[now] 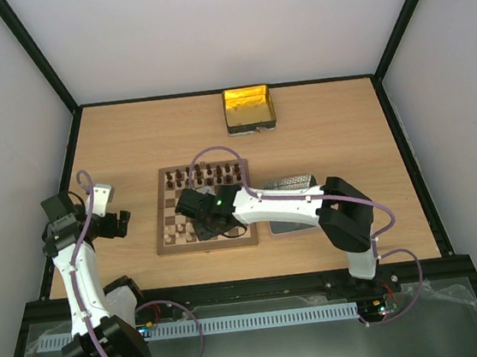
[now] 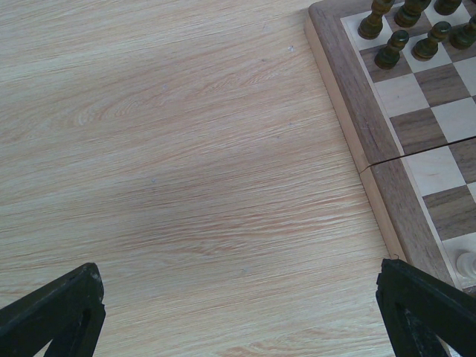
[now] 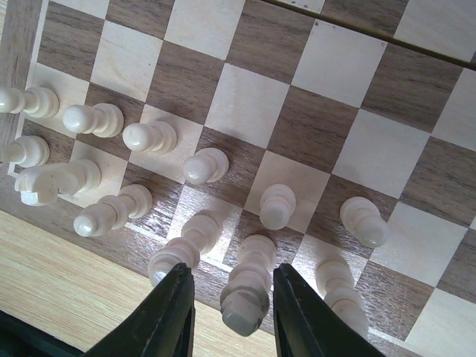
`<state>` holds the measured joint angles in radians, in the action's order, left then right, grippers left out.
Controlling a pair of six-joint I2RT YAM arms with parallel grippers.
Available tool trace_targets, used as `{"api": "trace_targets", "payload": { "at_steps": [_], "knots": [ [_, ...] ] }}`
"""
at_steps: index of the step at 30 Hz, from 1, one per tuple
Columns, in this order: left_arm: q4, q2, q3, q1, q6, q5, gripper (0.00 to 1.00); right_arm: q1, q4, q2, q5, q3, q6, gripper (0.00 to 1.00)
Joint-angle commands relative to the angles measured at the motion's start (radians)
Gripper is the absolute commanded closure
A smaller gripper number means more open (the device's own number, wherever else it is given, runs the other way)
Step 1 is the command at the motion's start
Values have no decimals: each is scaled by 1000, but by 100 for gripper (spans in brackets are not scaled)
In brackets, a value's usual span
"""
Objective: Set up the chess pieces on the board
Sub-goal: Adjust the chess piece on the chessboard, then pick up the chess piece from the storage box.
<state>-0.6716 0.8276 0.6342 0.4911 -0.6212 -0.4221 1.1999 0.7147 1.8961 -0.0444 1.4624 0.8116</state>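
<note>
Just between right fingers (image 3: 167,320): cream piece (image 3: 245,294)

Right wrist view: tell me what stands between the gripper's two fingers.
A cream chess piece stands there on the board, inside the right gripper. The right wrist view shows it, not whether the fingers touch it.

Pale wood-grain table (image 1: 115,149). Lying directly on it: a checkered wooden board (image 1: 159,226) near the middle and a flat grey tray (image 1: 289,180) just beside the board's right edge. A yellow-gold tin (image 1: 252,128) sits at the far edge, well apart from both.
</note>
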Motion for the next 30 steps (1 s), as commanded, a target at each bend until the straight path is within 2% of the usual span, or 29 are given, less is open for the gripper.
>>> {"api": "trace_targets", "payload": {
  "at_steps": [1, 8, 14, 23, 30],
  "knots": [
    [-8, 2, -10, -5, -8, -18, 1, 7, 47, -39, 32, 37, 3, 72],
    [-8, 2, -9, -5, -9, -19, 1, 7, 82, -50, 67, 67, -1, 71],
    [-8, -3, -9, -4, -9, -17, 1, -19, 168, -109, 263, 101, -1, 71],
    [-9, -4, -9, -4, -8, -19, 1, -374, 41, -380, 219, -288, -18, 71],
    [-7, -2, -9, -6, -8, -17, 1, -564, -57, -438, 127, -503, -76, 69]
  ]
}}
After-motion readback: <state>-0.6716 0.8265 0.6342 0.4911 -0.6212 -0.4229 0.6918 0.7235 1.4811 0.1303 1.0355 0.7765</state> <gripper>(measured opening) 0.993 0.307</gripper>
